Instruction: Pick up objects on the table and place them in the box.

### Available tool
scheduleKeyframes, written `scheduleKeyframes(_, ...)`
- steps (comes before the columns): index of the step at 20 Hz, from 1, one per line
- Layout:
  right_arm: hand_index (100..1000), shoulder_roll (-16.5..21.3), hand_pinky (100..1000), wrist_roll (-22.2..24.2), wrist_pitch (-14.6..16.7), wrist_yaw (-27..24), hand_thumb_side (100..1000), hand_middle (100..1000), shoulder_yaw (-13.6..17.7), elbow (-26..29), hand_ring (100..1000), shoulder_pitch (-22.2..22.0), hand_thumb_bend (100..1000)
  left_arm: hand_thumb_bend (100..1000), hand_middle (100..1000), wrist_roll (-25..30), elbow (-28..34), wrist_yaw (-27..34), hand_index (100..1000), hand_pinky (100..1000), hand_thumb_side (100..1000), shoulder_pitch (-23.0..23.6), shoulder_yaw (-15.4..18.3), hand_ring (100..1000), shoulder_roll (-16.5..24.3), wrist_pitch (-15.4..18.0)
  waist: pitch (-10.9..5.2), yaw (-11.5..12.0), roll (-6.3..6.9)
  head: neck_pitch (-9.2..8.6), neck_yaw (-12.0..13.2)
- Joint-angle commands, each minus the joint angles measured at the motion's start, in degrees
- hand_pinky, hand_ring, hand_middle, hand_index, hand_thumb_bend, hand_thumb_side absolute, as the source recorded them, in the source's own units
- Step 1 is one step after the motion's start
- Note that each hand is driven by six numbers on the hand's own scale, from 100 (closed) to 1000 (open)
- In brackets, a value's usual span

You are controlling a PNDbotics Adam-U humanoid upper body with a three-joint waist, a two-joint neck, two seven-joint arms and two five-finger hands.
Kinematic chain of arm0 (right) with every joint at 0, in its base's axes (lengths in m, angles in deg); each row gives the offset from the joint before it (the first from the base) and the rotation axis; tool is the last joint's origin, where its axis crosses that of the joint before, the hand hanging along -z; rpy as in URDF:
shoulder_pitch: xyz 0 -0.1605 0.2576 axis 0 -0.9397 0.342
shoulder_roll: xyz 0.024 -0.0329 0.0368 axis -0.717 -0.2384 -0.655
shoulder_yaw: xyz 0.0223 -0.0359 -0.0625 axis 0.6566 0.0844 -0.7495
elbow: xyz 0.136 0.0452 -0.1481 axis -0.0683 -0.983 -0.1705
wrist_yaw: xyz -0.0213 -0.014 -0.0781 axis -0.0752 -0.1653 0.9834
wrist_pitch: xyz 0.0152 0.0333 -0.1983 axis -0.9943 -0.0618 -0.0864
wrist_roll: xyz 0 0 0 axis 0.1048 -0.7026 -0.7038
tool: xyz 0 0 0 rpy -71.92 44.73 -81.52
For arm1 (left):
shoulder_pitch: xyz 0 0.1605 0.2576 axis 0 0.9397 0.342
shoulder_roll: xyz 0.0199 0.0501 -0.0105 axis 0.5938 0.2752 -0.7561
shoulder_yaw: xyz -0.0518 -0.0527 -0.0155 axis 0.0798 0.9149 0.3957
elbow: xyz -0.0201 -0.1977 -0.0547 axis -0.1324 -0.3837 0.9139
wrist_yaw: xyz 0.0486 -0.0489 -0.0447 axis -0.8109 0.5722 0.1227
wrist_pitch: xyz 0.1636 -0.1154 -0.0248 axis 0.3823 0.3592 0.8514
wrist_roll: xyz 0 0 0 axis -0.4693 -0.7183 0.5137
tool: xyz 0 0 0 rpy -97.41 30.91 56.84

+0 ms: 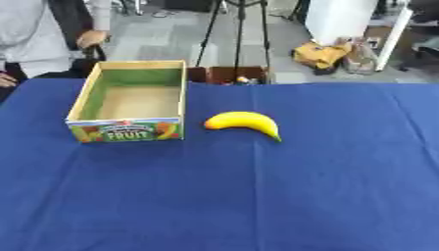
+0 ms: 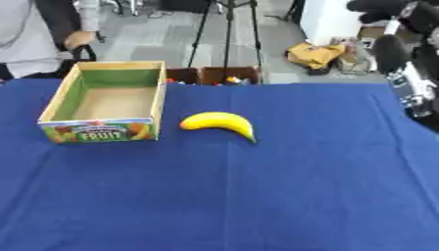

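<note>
- A banana (image 1: 244, 122) lies on the blue tablecloth (image 1: 257, 196) near the middle of the table; it is yellow, curved, with its arch upward in the view and its thin pointed end toward the right and nearer the robot; nothing touches it
- A box (image 1: 129, 131) stands just to the left of the banana, apart from it by a strip of bare cloth; it is open at the top, with pale wooden-looking rims, green inner walls and a plain brown floor; its near wall carries a coloured label with the word FRUIT; nothing lies inside it
- The right hand (image 2: 390, 49) shows only in the right eye view, at the upper right edge, raised above the far right part of the table and well apart from both the banana and the box; it is black with a silver arm part below it; it holds nothing that can be seen, but whether its fingers are curled or straight I cannot tell
- The left hand appears in neither view
- Beyond the far table edge stand a tripod (image 1: 236, 29) and a yellow bag (image 1: 322, 53) on the grey floor
</note>
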Motion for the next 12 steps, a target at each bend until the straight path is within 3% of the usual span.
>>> scheduleKeyframes(1,852,3.9,736,3.1,-1.8,-1.0,1000,762,-0.9,0.5,848,2.5,195,100,733,0.3,1.2,0.3,875,559,990,-0.2,-0.1,667,1.0,-0.1,-1.15,0.2,0.03,-0.26,-0.6)
scheduleKeyframes(12,896,5.6,763,13.6,-7.7,1.9,1000,760,-6.0,-0.6,874,7.4,304,100,733,0.9,1.2,1.0,876,559,989,-0.2,-0.6,666,1.1,-0.2,-1.32,1.0,-0.23,-0.55,-1.8)
